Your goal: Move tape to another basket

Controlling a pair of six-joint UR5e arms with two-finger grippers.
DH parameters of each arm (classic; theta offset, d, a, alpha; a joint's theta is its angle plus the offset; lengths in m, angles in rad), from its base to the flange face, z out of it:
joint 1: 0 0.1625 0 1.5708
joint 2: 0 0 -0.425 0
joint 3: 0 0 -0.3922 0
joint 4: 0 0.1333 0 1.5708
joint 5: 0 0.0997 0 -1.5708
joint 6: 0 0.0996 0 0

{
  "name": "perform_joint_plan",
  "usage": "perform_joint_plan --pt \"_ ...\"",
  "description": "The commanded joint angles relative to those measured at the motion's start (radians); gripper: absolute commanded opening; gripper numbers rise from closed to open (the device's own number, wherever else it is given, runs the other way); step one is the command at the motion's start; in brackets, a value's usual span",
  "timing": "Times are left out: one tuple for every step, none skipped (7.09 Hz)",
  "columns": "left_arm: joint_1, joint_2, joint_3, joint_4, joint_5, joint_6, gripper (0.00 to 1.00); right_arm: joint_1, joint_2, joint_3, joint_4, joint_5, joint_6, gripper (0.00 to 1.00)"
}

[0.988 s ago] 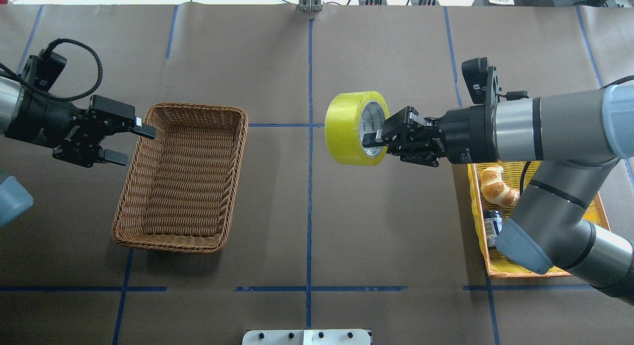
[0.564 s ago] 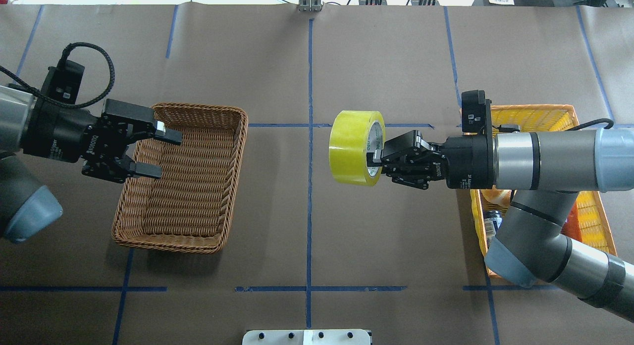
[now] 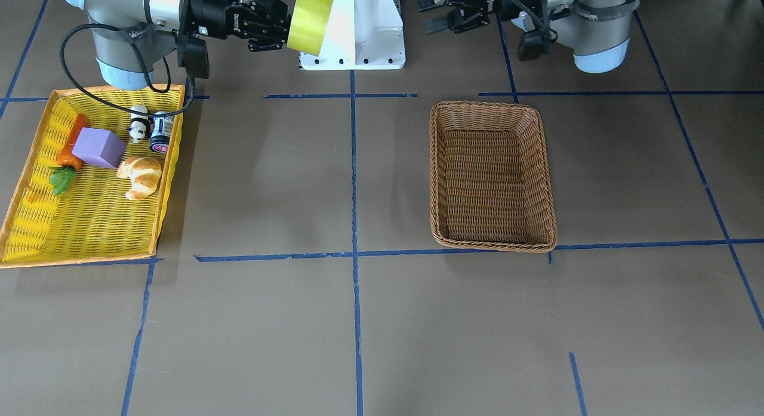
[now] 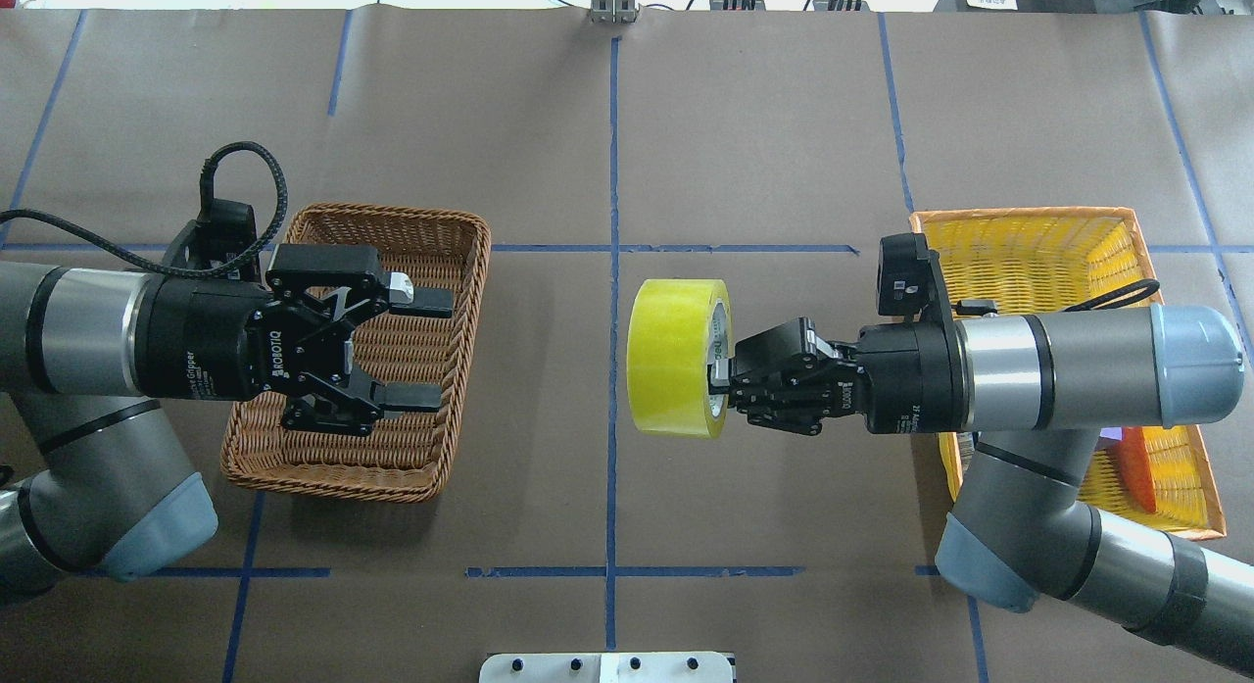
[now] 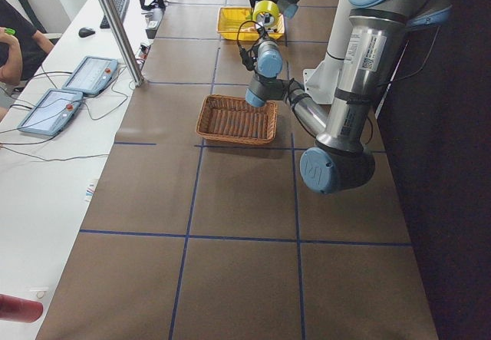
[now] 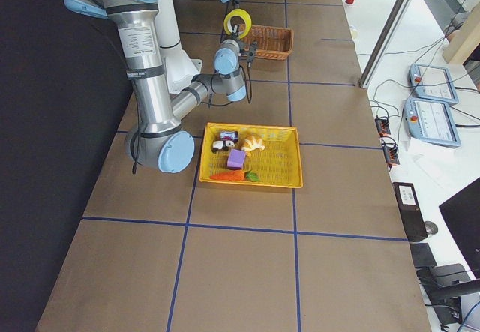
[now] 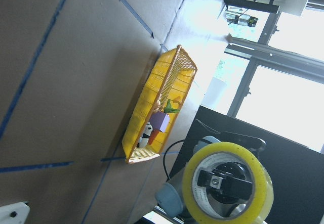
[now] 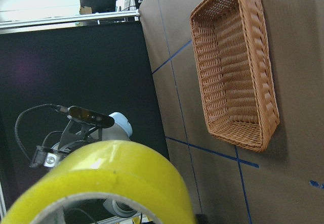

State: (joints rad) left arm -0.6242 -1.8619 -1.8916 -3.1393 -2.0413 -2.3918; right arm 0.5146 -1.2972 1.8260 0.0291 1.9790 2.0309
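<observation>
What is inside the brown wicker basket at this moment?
In the front-facing view the basket holds nothing; only its woven floor shows. From overhead, the open left hand hovers above it, covering part of that floor. The tape is in the right hand.

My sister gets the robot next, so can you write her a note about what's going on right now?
The right gripper is shut on the tape, holding it in the air between the basket and the yellow tray.
The left gripper is open, empty and raised, facing the tape.
The basket is empty.
Done: the tape is picked up and out of the yellow tray.
Left: get the tape into the basket, probably by passing it to the left gripper.
</observation>
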Motion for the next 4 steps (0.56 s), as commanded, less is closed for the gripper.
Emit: perform_joint_plan --pt "0.053 -0.042 0.003 -0.076 0.123 -0.102 1.00 -0.066 0.025 -0.001 0.021 -0.029 0.005 0.01" --pt "0.087 -0.043 -0.004 -0.096 0.175 -0.102 1.00 -0.109 0.033 0.001 0.028 -0.079 0.003 0.01" --pt "0.115 -0.065 0.012 -0.096 0.193 -0.101 1.00 -0.151 0.033 -0.005 0.079 -0.124 0.005 0.01" --pt "0.138 -0.068 0.016 -0.096 0.193 -0.101 1.00 -0.160 0.033 -0.007 0.084 -0.132 0.005 0.01"
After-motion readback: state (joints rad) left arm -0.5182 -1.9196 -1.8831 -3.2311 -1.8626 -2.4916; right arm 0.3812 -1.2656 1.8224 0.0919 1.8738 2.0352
